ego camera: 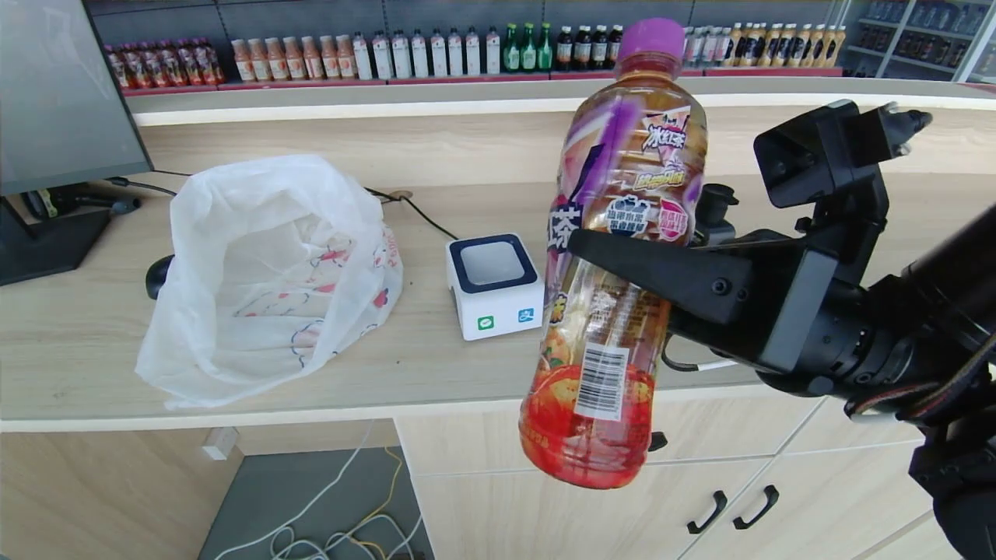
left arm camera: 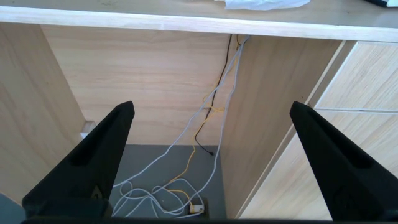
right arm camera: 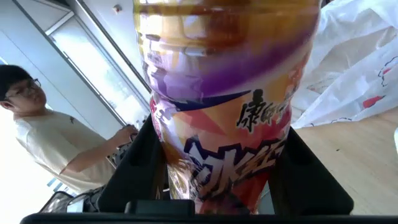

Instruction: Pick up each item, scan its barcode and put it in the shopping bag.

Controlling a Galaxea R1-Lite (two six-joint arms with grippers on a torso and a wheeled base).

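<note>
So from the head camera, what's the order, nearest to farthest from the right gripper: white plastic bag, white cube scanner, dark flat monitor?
1. White cube scanner, just left of the right gripper.
2. White plastic bag, further left on the counter.
3. Dark flat monitor, at the far left.

We see a dark monitor [ego camera: 70,93] at the left end of the wooden counter [ego camera: 70,342], a black mouse [ego camera: 158,276] near it, rows of drinks [ego camera: 436,53] shelved behind, and loose cables [left arm camera: 186,180] on the floor underneath.
</note>
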